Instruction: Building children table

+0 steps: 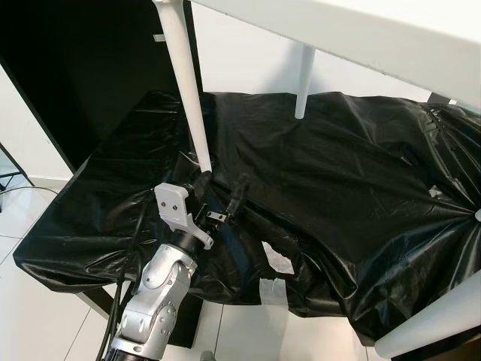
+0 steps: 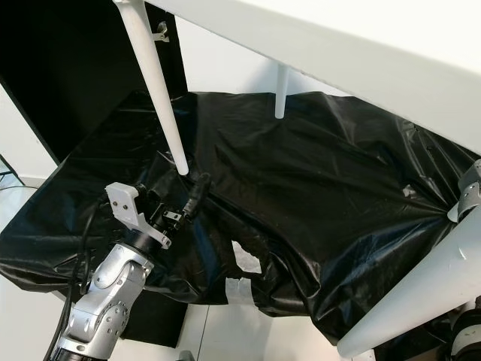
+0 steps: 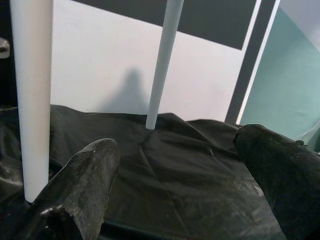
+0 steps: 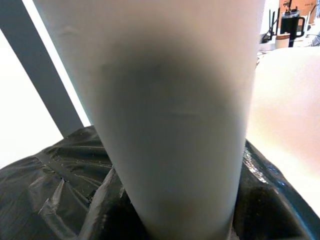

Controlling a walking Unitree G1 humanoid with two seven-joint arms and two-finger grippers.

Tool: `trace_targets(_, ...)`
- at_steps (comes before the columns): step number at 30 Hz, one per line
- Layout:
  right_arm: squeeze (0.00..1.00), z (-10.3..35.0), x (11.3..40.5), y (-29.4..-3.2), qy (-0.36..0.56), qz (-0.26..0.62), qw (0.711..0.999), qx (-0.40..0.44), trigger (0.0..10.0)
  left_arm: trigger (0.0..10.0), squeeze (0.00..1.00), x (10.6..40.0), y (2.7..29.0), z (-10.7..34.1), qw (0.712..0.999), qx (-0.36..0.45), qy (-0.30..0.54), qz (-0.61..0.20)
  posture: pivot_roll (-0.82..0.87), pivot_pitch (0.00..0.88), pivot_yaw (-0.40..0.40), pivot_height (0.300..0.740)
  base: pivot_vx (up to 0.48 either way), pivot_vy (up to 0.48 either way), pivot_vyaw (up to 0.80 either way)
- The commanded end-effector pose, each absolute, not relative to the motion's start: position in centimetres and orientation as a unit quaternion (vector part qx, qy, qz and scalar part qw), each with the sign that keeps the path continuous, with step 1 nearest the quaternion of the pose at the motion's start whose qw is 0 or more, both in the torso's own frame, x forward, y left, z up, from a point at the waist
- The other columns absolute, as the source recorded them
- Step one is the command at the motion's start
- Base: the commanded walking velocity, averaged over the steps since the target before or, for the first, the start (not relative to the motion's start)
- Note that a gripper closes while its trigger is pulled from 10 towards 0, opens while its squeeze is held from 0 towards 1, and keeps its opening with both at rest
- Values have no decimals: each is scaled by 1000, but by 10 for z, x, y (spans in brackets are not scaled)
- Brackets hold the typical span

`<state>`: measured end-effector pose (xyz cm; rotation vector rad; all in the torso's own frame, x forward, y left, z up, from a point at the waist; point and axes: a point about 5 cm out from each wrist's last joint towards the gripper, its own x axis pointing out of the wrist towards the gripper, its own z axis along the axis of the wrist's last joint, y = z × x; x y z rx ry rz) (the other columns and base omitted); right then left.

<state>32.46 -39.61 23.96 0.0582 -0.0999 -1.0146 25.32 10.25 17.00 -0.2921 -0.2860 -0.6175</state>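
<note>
In the left eye view, a crinkled, glossy black plastic sheet [image 1: 338, 195] covers a low platform, torn near its front edge where pale floor shows through. A white children's table [image 1: 376, 37] stands over it, with a smooth flat top and round tapered legs. The near left leg [image 1: 189, 90] comes down to the sheet just beyond the left gripper [image 1: 222, 197], and a far leg [image 1: 303, 83] lands further back. A third leg [image 1: 436, 320] slants across the lower right corner. The left gripper's two black fingers are spread apart and hold nothing; its silver ribbed arm rises from the lower left.

In the right eye view, the same scene appears, with a grey jointed part of the right arm [image 2: 467, 197] at the right edge above the slanting leg.

In the left wrist view, the two rounded matte fingers [image 3: 85, 190] stand wide, with the wrinkled sheet between them and the near leg beside one finger, against a white wall.

In the right wrist view, a smooth white leg [image 4: 170, 115] fills the frame very close; the right gripper is holding it.
</note>
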Motion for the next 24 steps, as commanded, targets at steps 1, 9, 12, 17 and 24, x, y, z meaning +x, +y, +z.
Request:
trace_targets(1,0,218,319,-400,-5,-502,863,56,10000,10000,0,249,94,171,911,-119,-141,-368,51,0,33,740,0,0,0)
trace_targets(9,0,220,321,-398,1,-491,869,59,10000,10000,0,252,96,171,915,-121,-147,-356,54,0,29,740,384,0,0)
trace_targets(12,0,226,325,-396,2,-480,876,56,10000,10000,0,251,94,170,914,-123,-146,-357,55,0,26,740,123,0,0)
trace_targets(17,0,245,328,-400,11,-477,878,33,10000,10000,0,250,93,170,914,-125,-147,-357,56,0,27,740,0,0,0)
trace_targets(24,0,237,339,-387,31,-445,895,26,10000,10000,0,249,97,167,918,-120,-148,-349,79,0,19,740,0,0,0)
